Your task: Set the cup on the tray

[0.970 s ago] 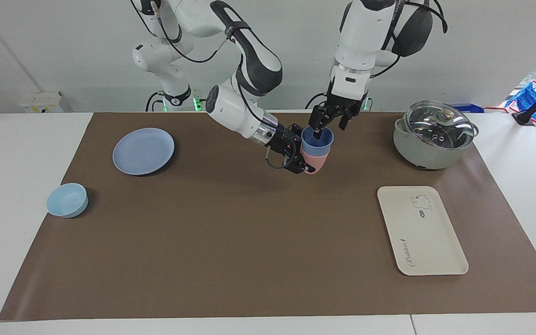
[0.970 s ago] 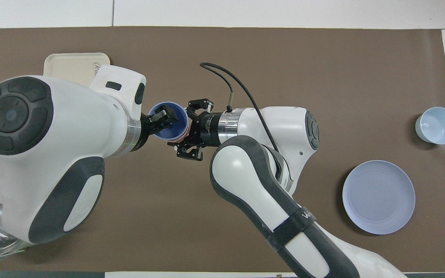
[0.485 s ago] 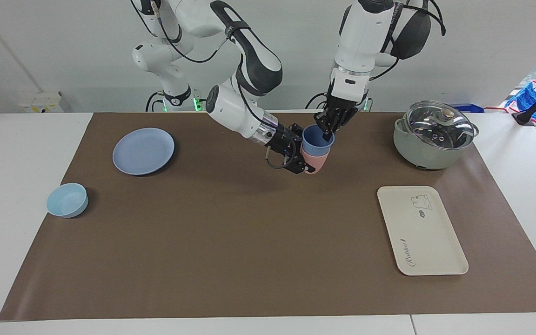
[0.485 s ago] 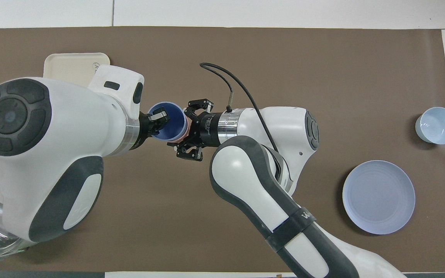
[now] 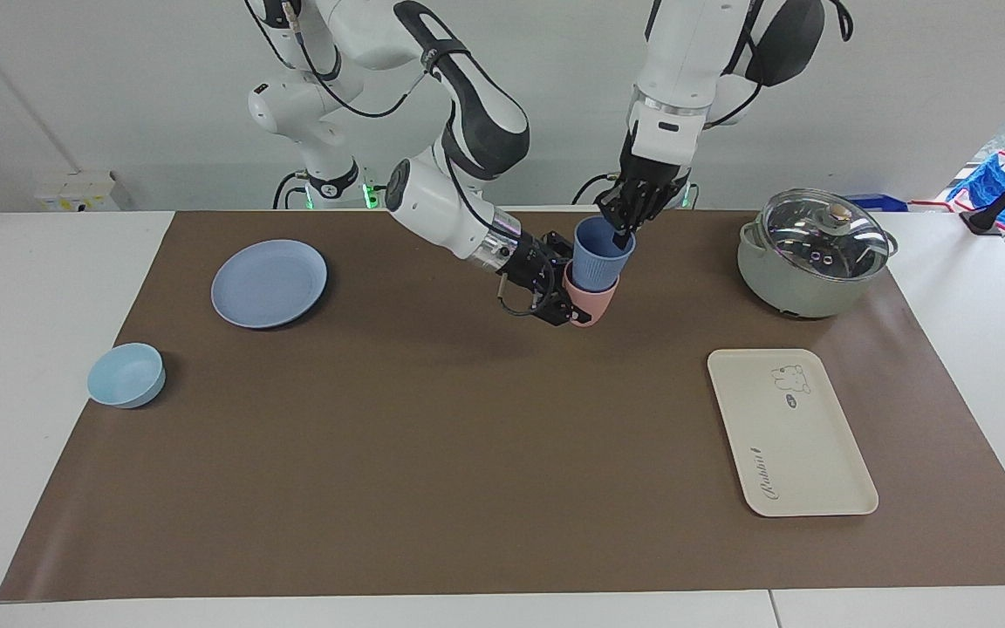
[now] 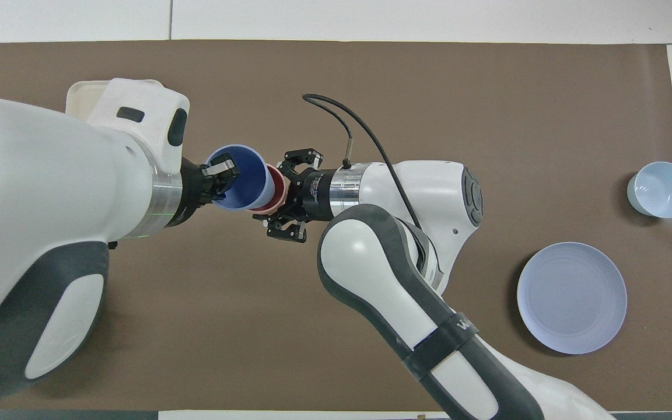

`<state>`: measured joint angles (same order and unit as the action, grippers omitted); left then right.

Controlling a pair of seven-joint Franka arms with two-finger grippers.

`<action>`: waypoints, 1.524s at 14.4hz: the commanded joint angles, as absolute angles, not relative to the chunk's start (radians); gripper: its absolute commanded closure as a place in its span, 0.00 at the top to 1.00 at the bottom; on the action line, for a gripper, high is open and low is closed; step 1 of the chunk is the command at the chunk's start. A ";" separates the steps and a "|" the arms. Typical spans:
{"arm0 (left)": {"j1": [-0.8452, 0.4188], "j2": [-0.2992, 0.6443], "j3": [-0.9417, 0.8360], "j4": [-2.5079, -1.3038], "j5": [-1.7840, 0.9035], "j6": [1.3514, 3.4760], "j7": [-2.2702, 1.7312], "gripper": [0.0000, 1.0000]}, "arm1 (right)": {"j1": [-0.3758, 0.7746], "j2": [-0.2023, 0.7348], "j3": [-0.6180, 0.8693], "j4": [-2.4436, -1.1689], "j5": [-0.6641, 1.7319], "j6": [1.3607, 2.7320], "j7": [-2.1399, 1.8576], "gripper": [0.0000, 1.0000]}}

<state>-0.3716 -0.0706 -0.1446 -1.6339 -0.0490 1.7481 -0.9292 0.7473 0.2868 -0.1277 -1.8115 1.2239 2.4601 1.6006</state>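
The periwinkle-blue cup [image 5: 600, 260] sits partly nested in a pink tumbler [image 5: 594, 305] near the robots, at mid table. It is raised and tilted, and most of its wall shows above the pink rim. My left gripper [image 5: 620, 235] comes down from above and is shut on the cup's rim, one finger inside. In the overhead view the left gripper [image 6: 222, 172] pinches the cup [image 6: 241, 181]. My right gripper [image 5: 574, 295] is shut around the pink tumbler [image 6: 273, 188] from the side, well above the mat. The cream tray [image 5: 803, 453] lies toward the left arm's end, farther from the robots.
A grey pot with a glass lid [image 5: 812, 253] stands near the robots at the left arm's end, nearer than the tray. A round blue plate [image 5: 269, 283] and a light-blue bowl [image 5: 126, 375] lie toward the right arm's end.
My left gripper shut on the cup's rim and rose, pulling the blue cup up out of the pink tumbler and tilting it. The right gripper and the pink tumbler stayed put.
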 commanded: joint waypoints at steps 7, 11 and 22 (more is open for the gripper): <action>-0.112 -0.087 -0.058 -1.687 -0.066 1.793 -0.637 0.00 | 0.632 0.276 -0.123 -1.821 1.239 2.412 1.560 0.00; -0.009 0.015 -0.058 -1.788 -0.067 1.995 -0.522 0.00 | 0.416 0.264 -0.127 -1.822 1.203 2.182 1.435 0.00; 0.123 0.222 -0.058 -1.927 -0.067 2.350 -0.196 0.00 | -0.141 0.408 -0.127 -1.631 0.849 1.554 1.032 0.00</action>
